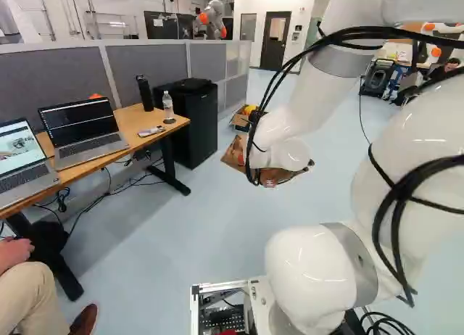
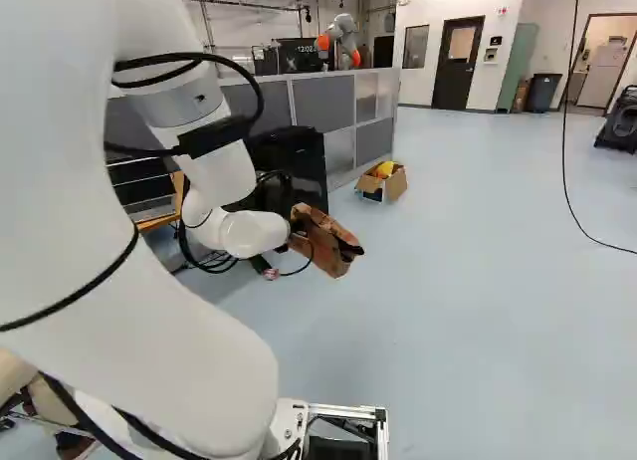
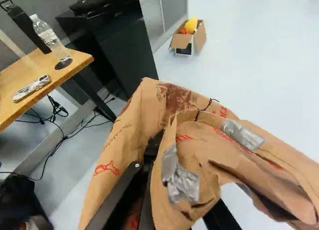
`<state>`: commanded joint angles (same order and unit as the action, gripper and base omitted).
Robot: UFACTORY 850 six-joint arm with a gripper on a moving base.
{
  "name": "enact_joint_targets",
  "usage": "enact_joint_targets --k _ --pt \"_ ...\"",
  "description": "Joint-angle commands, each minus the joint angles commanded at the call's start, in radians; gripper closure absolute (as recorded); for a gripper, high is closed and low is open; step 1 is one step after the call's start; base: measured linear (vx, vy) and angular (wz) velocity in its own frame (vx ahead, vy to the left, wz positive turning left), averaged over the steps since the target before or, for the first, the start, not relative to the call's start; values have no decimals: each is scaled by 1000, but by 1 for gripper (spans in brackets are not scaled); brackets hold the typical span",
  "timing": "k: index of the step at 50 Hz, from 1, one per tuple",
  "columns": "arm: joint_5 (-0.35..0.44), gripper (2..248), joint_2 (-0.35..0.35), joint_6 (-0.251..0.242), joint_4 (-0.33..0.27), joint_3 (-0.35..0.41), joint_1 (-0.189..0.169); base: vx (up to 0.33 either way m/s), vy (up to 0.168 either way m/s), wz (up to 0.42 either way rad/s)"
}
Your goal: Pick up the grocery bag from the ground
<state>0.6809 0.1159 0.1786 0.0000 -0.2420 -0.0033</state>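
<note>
your tool (image 3: 175, 187) is clamped on the paper bag (image 3: 132, 125), with crumpled brown paper pressed between its two fingers. one of the fingers (image 3: 115, 199) shows along the inner side of the paper, and the other is mostly covered by the folded edge. on this edge, near the tool, you see a piece of grey tape (image 3: 180, 176), and a second piece sits farther along the bag. the bag is ahead of the wrist; in the right base view it is tilted, and i cannot tell if its bottom touches the floor (image 2: 478, 311).

beyond the bag, an open cardboard box (image 2: 395, 184) stands on the floor near the grey partition (image 2: 323, 104), with something yellow (image 3: 191, 25) inside. the black cabinet (image 1: 196, 125) stands by the partition, near the end of the wooden table (image 1: 132, 121). on this table you have two open laptops, a clear bottle (image 1: 168, 106), a dark bottle (image 1: 145, 93) and a small flat object (image 3: 31, 89). behind the partition, you can see another robot (image 2: 341, 34), white with orange parts.
</note>
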Motion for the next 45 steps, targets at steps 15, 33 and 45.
enact_joint_targets --k 15,33,45 --pt "87 231 74 -81 0 70 1 0 0 0" --pt "156 231 133 -145 0 126 3 0 0 0" --pt "182 231 155 -169 0 147 3 0 0 0"
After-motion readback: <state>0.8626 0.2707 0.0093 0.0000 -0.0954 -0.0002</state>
